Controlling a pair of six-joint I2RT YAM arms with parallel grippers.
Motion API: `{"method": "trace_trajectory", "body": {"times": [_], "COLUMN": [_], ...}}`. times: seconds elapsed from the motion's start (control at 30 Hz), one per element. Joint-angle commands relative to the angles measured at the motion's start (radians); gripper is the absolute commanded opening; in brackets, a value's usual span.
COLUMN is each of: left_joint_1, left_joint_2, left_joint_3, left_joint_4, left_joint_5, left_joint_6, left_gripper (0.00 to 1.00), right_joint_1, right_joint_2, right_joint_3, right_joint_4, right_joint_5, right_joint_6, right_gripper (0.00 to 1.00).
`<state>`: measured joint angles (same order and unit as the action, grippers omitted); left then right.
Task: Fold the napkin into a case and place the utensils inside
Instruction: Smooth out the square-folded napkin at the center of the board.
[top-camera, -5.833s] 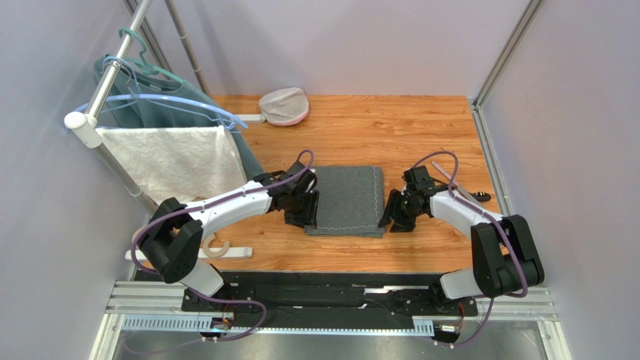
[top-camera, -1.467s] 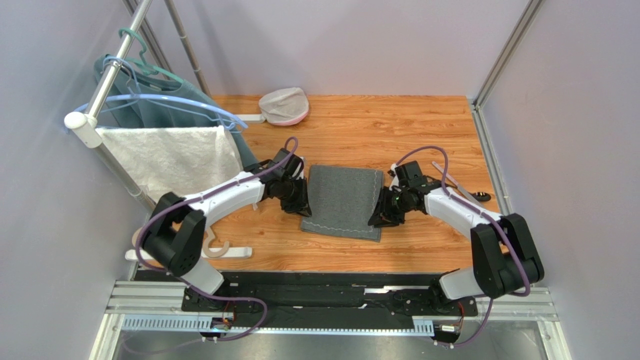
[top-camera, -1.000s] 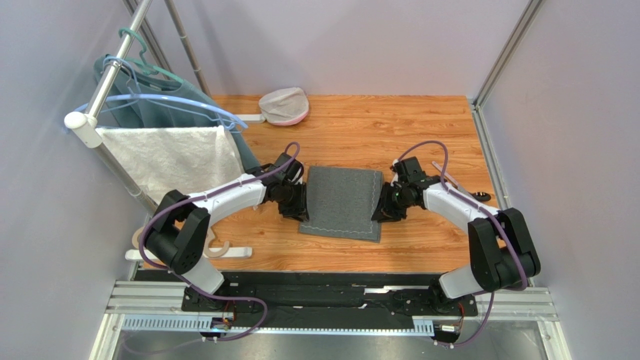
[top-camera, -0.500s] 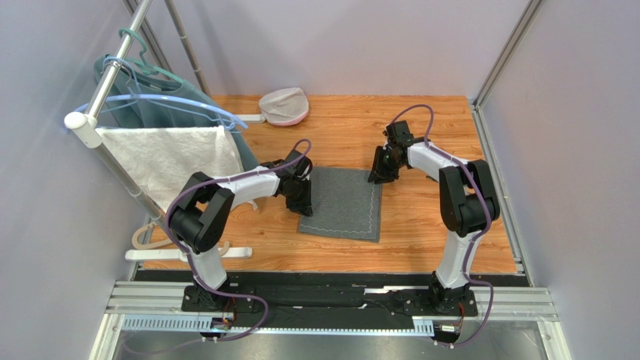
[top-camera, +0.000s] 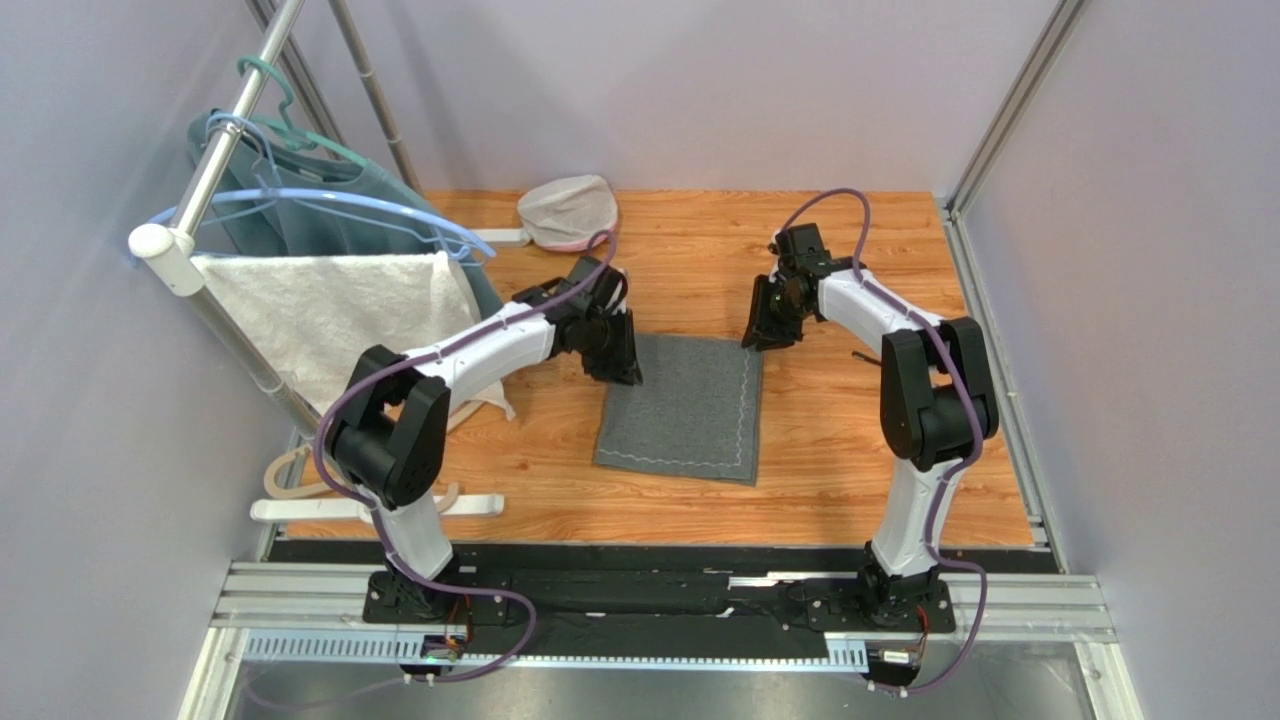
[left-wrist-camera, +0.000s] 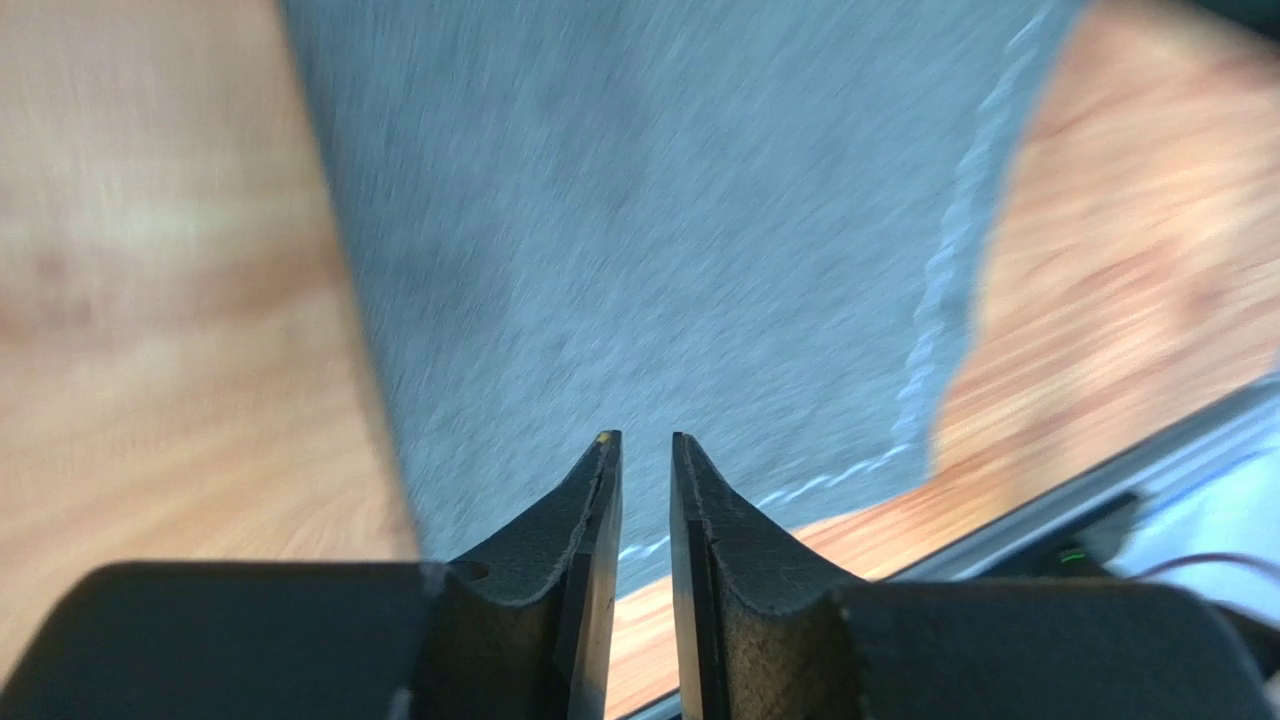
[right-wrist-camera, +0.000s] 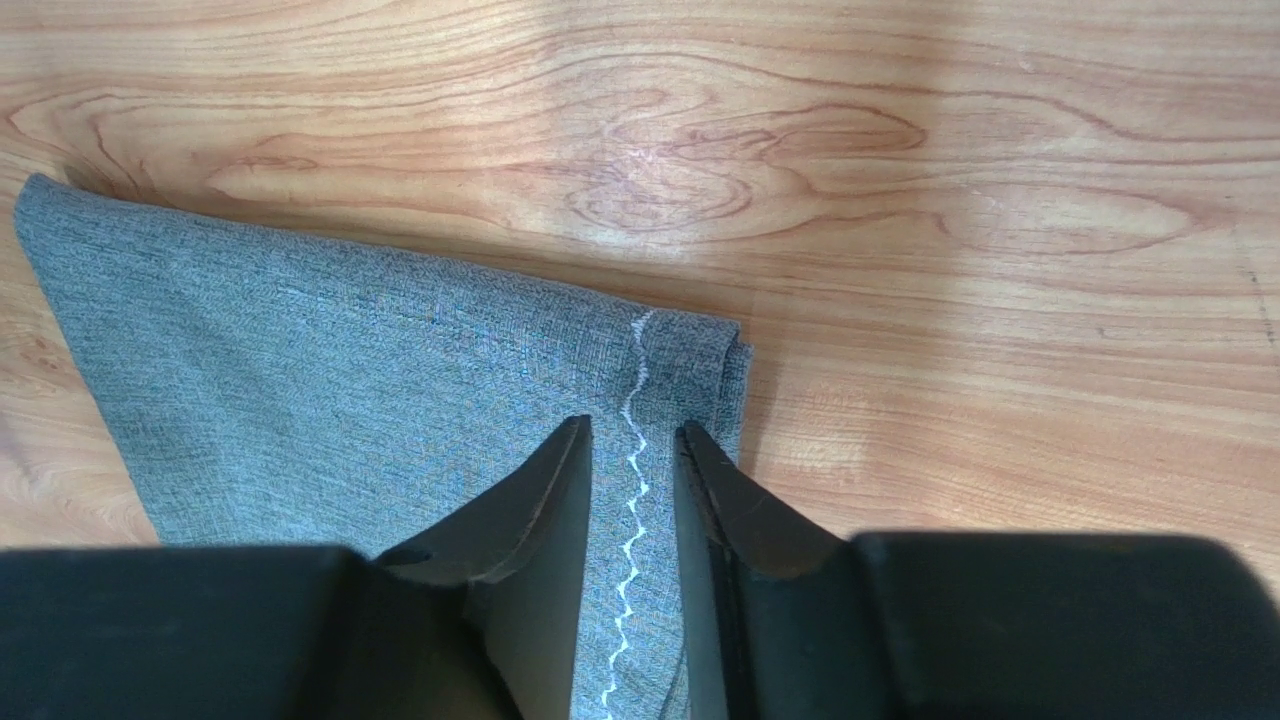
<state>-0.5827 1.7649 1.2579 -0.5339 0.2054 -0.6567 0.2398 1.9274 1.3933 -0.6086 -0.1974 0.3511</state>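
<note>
- Currently the napkin (top-camera: 684, 408) lies flat and folded on the table (top-camera: 857, 450), around the middle and well in front of both arm bases.
- As folded it is close to square, so no long axis stands out. Its edges sit slightly turned against the table's edges.
- Its pale stitched line (right-wrist-camera: 631, 393) runs along the near edge and up the right edge.
- The left pincer (top-camera: 622, 369) hangs at the napkin's far left corner. Its fingers are parted by only a narrow slit with nothing between them. In the left wrist view the cloth spreads out beyond the tips.
- The right pincer (top-camera: 753, 338) hangs at the far right corner, also narrowly parted and gripping nothing. In its wrist view the stitched line shows through the gap, and the folded corner lies just past the tips.
</note>
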Motion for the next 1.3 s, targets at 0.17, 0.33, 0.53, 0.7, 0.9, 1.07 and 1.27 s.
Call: {"method": "trace_trajectory", "body": {"times": [0.17, 0.33, 0.53, 0.7, 0.9, 1.07, 1.27], "left_joint_1": [0.106, 0.087, 0.031, 0.017, -0.067, -0.155, -0.203], "left_joint_2": [0.292, 0.369, 0.221, 0.07, -0.019, -0.013, -0.025], "left_joint_3": [0.227, 0.252, 0.108, 0.051, -0.04, -0.153, -0.235], "left_joint_4": [0.058, 0.015, 0.032, -0.006, 0.049, 0.155, 0.167], "left_joint_5": [0.016, -0.018, -0.067, -0.067, 0.093, 0.146, 0.105], "left_joint_6": [-0.041, -0.018, -0.02, 0.023, 0.016, -0.047, -0.049], "left_gripper": [0.24, 0.22, 0.25, 0.33, 0.3, 0.23, 0.22], "right_joint_1": [0.006, 0.004, 0.004, 0.006, 0.004, -0.007, -0.008], "right_joint_2": [0.116, 0.188, 0.191, -0.055, -0.358, -0.452, -0.51], "right_joint_3": [0.075, 0.156, 0.266, 0.074, -0.271, -0.414, -0.543], "right_joint_4": [0.026, 0.012, -0.098, -0.16, -0.16, -0.158, -0.115], "right_joint_5": [0.075, 0.134, 0.194, 0.225, 0.181, 0.107, 0.079], "right_joint_6": [-0.012, -0.046, -0.069, 0.017, 0.049, 0.124, 0.155], "right_gripper": [0.26, 0.25, 0.27, 0.53, 0.63, 0.47, 0.38]}}
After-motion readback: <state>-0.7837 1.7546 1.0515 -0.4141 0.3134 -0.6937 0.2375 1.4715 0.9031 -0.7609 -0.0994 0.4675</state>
